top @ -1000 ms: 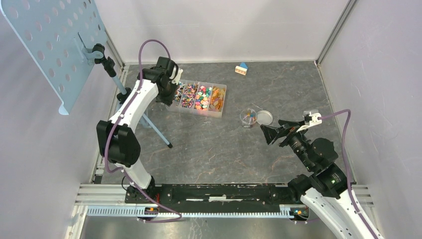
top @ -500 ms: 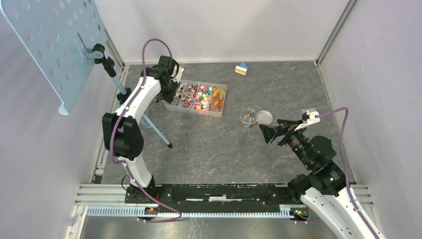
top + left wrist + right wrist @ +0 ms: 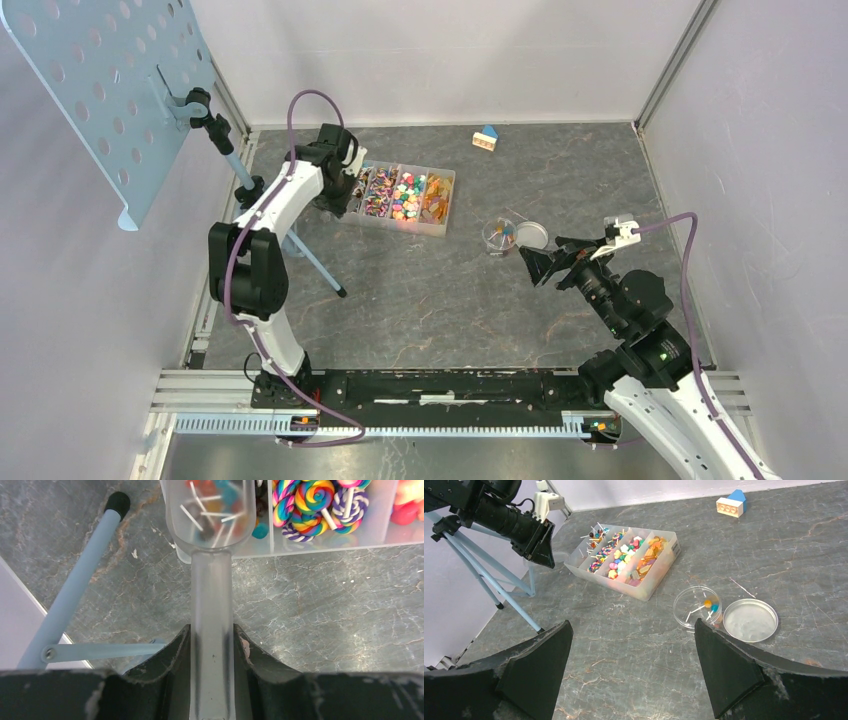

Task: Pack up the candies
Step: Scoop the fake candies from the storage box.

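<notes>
The candies fill a clear divided box at the back left: small lollipops, swirl lollipops, mixed coloured sweets and amber-orange ones. My left gripper is shut on the handle of a clear plastic scoop. The scoop's bowl lies in the box's leftmost compartment among stick lollipops. In the top view the left gripper is at the box's left end. My right gripper is open and empty, just near-right of a round clear dish holding a few candies.
A round clear lid lies beside the dish. A blue-roofed toy house stands at the back. A tripod's legs stand left of the box, one leg close to the scoop. A perforated panel hangs at the upper left.
My left arm has shifted a little, keeping the scoop at the box's left end. My right gripper has stayed in place near the dish.
</notes>
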Motion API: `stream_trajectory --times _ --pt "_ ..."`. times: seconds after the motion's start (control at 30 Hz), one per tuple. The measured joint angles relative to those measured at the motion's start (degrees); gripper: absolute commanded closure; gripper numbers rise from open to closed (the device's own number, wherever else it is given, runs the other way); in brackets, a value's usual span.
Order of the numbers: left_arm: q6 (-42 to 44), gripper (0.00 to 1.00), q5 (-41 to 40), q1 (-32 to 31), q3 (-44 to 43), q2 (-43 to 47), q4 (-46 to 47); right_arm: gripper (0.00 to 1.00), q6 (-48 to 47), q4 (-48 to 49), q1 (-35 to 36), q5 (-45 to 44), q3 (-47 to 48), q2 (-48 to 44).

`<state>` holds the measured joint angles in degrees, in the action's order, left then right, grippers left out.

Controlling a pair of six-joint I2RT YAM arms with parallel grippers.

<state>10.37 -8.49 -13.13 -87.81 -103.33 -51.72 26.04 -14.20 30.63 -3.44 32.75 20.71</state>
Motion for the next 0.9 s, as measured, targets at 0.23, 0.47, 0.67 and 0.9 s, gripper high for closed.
stream_trajectory --times 0.23,0.47,0.67,0.9 --pt "0.00 0.98 0.02 0.79 3.65 0.81 2.67 0.02 0.02 0.02 0.00 0.00 0.00 -0.02" --pt "-0.02 0.98 0.15 0.90 5.40 1.86 4.46 0.02 0.07 -0.02 0.00 0.02 0.00 -0.13" --pt "-0.09 0.98 1.01 1.22 7.91 3.23 6.80 0.02 0.11 -0.02 0.00 0.02 0.00 -0.63" --pt "-0.13 0.98 1.31 1.55 11.02 4.55 9.53 0.02 0.20 -0.02 0.00 0.00 0.00 -1.18"
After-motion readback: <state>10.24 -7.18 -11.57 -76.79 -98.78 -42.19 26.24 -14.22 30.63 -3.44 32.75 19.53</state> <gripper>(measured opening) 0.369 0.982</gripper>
